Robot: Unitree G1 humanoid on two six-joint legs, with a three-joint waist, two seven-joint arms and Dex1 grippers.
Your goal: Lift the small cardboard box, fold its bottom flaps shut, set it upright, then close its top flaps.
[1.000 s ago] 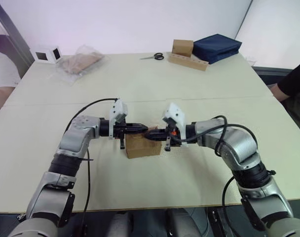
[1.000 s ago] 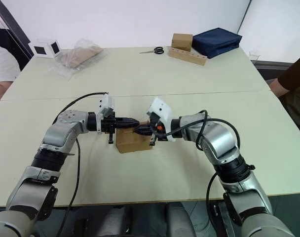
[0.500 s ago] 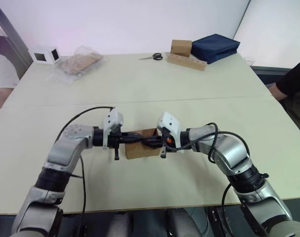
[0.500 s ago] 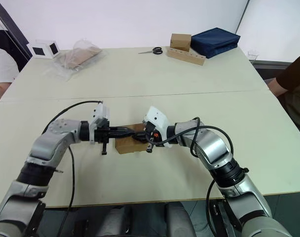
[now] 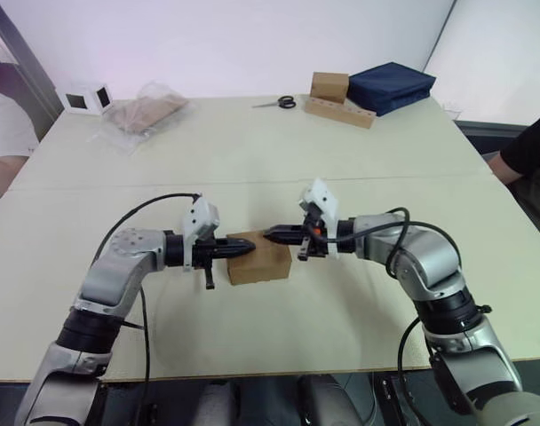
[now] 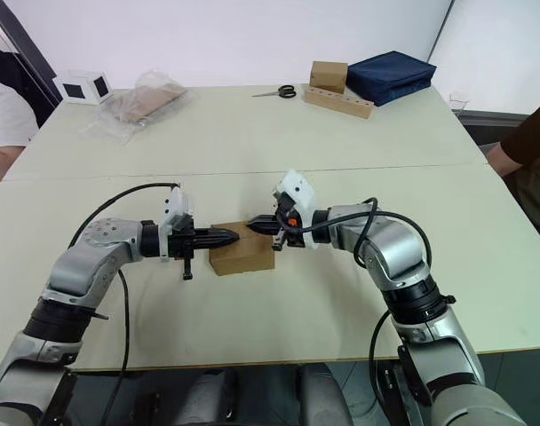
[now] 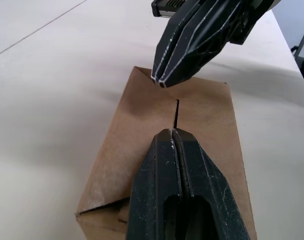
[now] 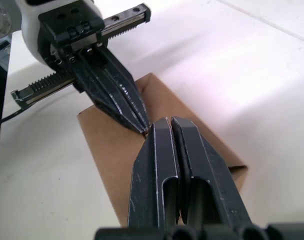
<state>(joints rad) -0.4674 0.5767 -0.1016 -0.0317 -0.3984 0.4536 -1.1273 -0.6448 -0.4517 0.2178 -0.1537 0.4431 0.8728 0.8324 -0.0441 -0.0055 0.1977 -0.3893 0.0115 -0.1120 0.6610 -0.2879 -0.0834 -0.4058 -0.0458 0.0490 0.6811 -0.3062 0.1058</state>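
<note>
The small cardboard box (image 5: 261, 264) stands on the table between my two grippers. Its top flaps (image 7: 202, 112) lie flat, with a short seam between two panels. My left gripper (image 5: 243, 249) is shut with nothing in it, and its tip is at the box's top near the middle. My right gripper (image 5: 268, 235) is shut too and empty, hovering just over the middle of the top. In the right wrist view the two tips, right gripper (image 8: 169, 121) and left gripper (image 8: 144, 130), nearly meet above the box (image 8: 112, 155).
At the back stand a white cube (image 5: 85, 97), a plastic bag (image 5: 146, 111), scissors (image 5: 276, 102), a brown box on a cardboard slab (image 5: 339, 99) and a navy bag (image 5: 390, 86). A person's arm (image 5: 3, 142) shows at the left edge, another person's sleeve (image 5: 529, 146) at the right.
The box's top lies flat, as it did before. My right gripper has moved only a little and stayed at about the same height over the box. The left gripper stays at the box.
</note>
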